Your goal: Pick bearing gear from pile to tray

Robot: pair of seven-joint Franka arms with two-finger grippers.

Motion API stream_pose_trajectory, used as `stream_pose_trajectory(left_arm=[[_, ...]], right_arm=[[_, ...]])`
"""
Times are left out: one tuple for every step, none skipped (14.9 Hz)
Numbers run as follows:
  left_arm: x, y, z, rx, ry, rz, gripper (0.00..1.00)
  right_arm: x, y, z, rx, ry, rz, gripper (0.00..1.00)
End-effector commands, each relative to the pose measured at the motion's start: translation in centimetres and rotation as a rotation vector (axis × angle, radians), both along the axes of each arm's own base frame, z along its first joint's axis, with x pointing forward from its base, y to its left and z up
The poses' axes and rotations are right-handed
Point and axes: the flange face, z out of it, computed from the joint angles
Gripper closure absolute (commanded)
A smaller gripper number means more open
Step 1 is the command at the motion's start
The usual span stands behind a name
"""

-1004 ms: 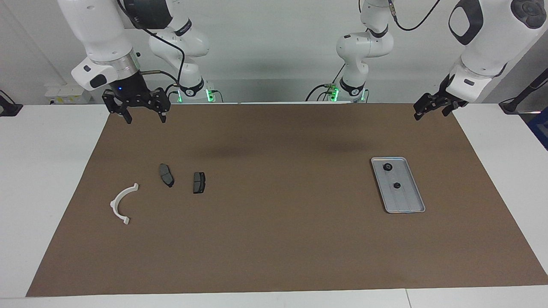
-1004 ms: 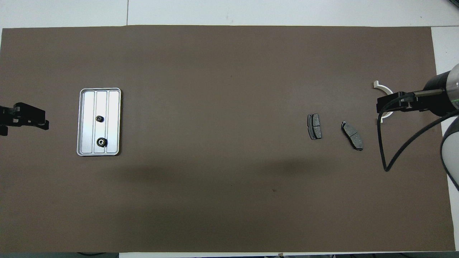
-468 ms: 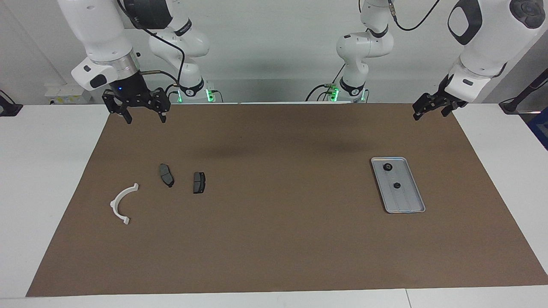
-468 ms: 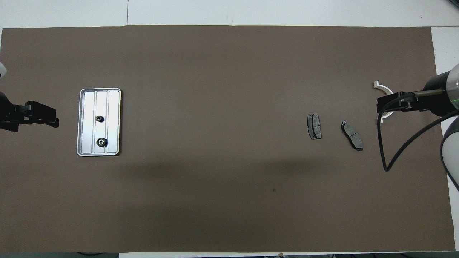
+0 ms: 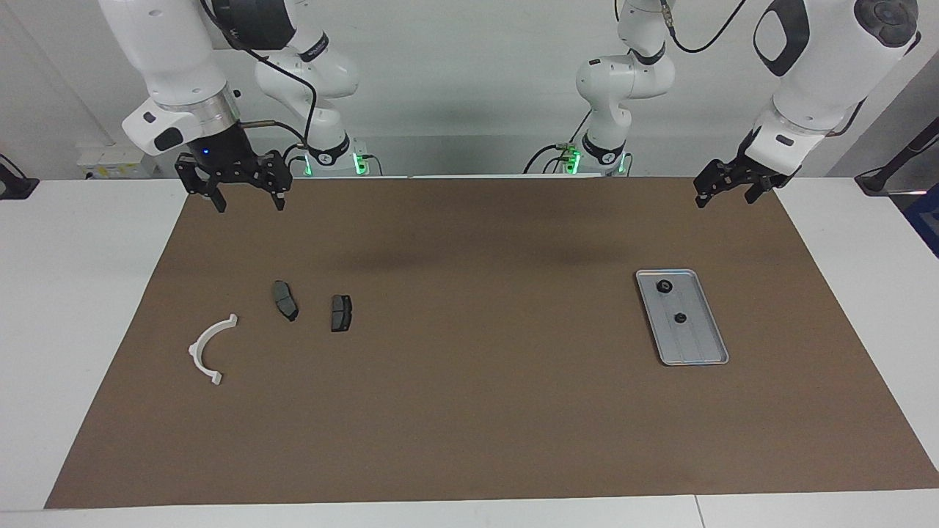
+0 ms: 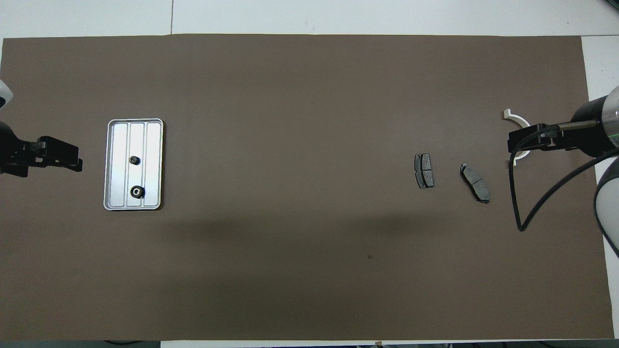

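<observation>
A brown mat (image 5: 469,411) is covering the table, with the tray (image 5: 700,352) lying toward the left arm's end and carrying two bearing gears (image 5: 665,287). The pile (image 5: 286,301) is sitting toward the right arm's end. The right gripper (image 5: 246,196) is hanging spread wide above the right arm's end of the mat, and the left gripper (image 5: 722,189) is hovering wide and empty above the left arm's end

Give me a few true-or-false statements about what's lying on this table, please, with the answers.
1. Two small black gears lie in the metal tray. True.
2. The white curved plastic arc is in the tray. False: it lies on the brown mat toward the right arm's end.
3. Two dark brake pads lie side by side, apart. True.
4. The left end effector holds a gear. False: it is open, holding nothing.
5. The right end effector grips a brake pad. False: it is raised, open.
</observation>
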Motion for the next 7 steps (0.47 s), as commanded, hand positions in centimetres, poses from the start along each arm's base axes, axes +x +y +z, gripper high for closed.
stream_pose_trajectory(left_arm=[[0.40,-0.04,0.44,-0.072,-0.021,0.007,0.00],[0.45,0.05,0.49,-0.094,-0.024,0.016,0.00],[0.45,0.14,0.42,-0.095,-0.022,0.018,0.00],[0.39,0.10,0.49,-0.090,-0.022,0.017,0.00],[0.36,0.20,0.40,-0.088,-0.019,0.017,0.00],[0.34,0.22,0.45,-0.087,-0.018,0.017,0.00],[0.33,0.15,0.38,-0.085,-0.016,0.015,0.00]], right_arm=[[-0.78,-0.12,0.13,0.021,0.006,0.015,0.00],[-0.78,-0.12,0.13,0.021,0.006,0.017,0.00],[-0.78,-0.12,0.13,0.021,0.006,0.017,0.00],[-0.78,-0.12,0.13,0.021,0.006,0.015,0.00],[-0.78,-0.12,0.13,0.021,0.006,0.017,0.00],[-0.78,-0.12,0.13,0.021,0.006,0.015,0.00],[-0.78,-0.12,0.13,0.021,0.006,0.017,0.00]])
